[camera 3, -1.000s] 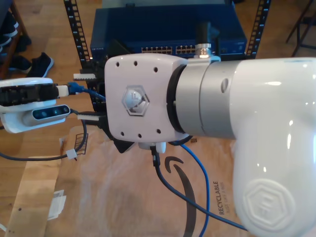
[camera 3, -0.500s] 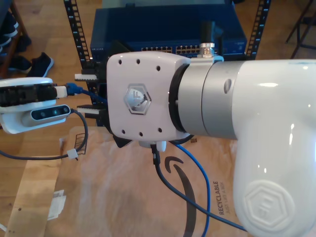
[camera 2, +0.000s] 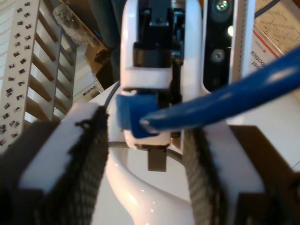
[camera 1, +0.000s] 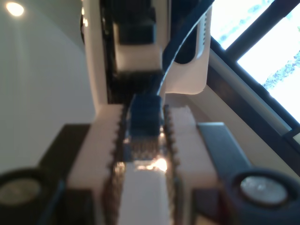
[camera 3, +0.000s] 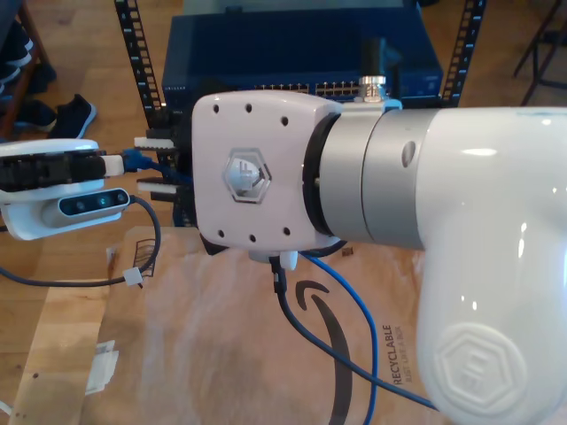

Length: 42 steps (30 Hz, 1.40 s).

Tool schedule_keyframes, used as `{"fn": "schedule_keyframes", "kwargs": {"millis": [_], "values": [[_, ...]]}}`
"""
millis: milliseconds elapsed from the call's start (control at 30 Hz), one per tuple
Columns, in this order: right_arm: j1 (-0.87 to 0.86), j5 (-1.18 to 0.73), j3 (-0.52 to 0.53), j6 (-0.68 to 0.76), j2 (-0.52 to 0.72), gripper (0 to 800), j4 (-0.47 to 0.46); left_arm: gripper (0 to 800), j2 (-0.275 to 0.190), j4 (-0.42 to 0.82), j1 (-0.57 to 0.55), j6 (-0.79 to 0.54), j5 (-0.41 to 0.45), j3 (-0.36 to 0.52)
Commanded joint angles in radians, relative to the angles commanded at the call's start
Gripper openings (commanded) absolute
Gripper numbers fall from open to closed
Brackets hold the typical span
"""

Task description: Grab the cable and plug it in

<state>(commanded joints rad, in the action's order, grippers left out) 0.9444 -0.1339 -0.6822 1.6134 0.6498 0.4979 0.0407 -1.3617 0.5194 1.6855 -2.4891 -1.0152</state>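
Note:
The blue cable runs from the cardboard up behind the big white arm to its plug end. My first gripper, at the exterior view's left, is shut on that plug end, which sits between its white serrated fingers. My second gripper, on the big arm in the middle, stands open with one finger on each side of the cable, just behind the plug boot. Its padded fingers stay clear of the cable.
A blue network switch with a row of ports sits in a rack behind the grippers, between perforated rails. Cardboard covers the floor below. A dark robot cable hangs under the big arm. Shoes lie at the exterior view's left.
My second gripper's fingers have drawn closer together around the cable and the big arm has edged slightly rightward. My first gripper holds the plug end in nearly the same place.

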Motion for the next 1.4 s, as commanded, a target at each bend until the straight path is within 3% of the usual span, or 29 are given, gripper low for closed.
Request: {"fn": "schedule_keyframes", "kwargs": {"millis": [1400], "values": [[0.000,0.002,-0.005,0.000,-0.009,189,0.003,22,-0.006,0.002,-0.015,0.000,-0.006,0.006]]}}
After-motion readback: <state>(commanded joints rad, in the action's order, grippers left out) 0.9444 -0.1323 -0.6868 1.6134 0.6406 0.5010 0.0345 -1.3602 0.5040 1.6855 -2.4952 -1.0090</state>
